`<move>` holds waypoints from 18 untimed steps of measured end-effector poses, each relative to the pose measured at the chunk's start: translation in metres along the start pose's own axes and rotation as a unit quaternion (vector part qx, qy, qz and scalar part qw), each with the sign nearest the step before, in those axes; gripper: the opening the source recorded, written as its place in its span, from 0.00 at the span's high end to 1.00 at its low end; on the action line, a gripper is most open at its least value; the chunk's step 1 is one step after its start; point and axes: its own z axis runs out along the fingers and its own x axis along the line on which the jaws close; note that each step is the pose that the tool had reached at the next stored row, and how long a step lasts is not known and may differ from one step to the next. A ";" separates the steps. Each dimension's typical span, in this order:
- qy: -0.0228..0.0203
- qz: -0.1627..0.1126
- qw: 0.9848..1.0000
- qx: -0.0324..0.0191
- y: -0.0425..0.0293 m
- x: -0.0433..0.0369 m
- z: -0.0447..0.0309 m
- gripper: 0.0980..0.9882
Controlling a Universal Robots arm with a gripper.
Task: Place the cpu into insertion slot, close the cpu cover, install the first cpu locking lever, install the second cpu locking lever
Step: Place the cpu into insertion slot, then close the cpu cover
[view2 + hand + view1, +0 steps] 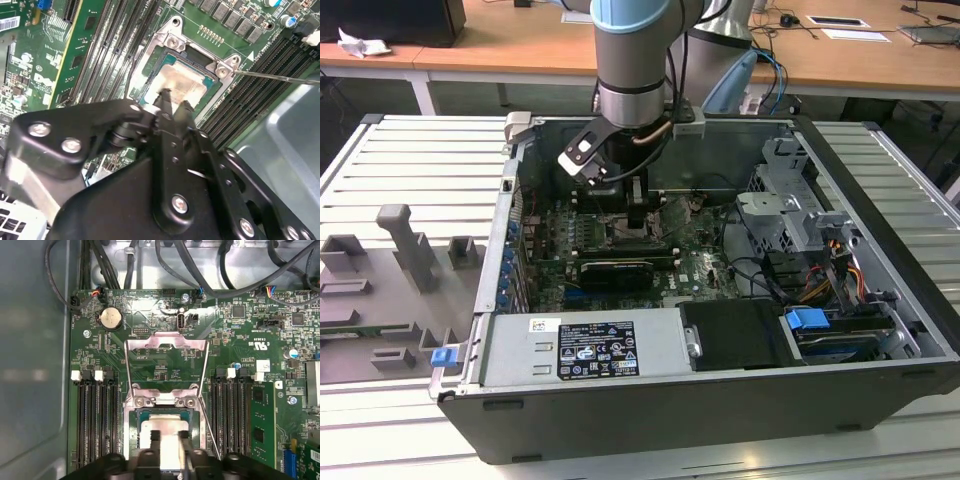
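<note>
Reaching down into the open computer case (650,430) with the arm (630,60), positioning the gripper (638,226) straight over the socket (161,401) on the green board (150,315); coming in vertically, presumably because the case walls and drive cage are blocking any sideways approach. Noting the chip (182,80) lying flat inside the socket's silver rim, pale face up, edges squared to the rim in both wrist views; apparently seated rather than tilted or hanging, so judging the placing step as at or near its end. Holding the jaws narrowly parted, the gap clearly narrower than the chip, gripping nothing; fingertips (164,96) sitting over the chip's near edge, either touching its face or just above it, contact not resolvable. Reading that narrow stance as suited to pressing or checking the chip, not to carrying it by its sides. Finding the cover (165,343) swung right back on its hinge, lying away from the gripper with its window framing bare board beyond the socket; standing open like this, leaving the socket reachable from above, and not yet closed. Seeing a thin lever rod (280,77) running out from a socket corner across the memory slots (250,95), looking unhooked, consistent with the cover being free to swing; locking steps not yet done. Flagging the rod and the cover hinge as the nearest things to snag, both close beside the fingertips
</note>
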 end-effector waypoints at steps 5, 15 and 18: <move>-0.001 0.000 1.000 0.000 0.0002 0.0000 -0.0022 0.99; -0.001 0.001 1.000 0.002 0.0060 0.0000 -0.0053 0.99; -0.001 0.002 1.000 0.004 0.0132 -0.0005 -0.0047 0.99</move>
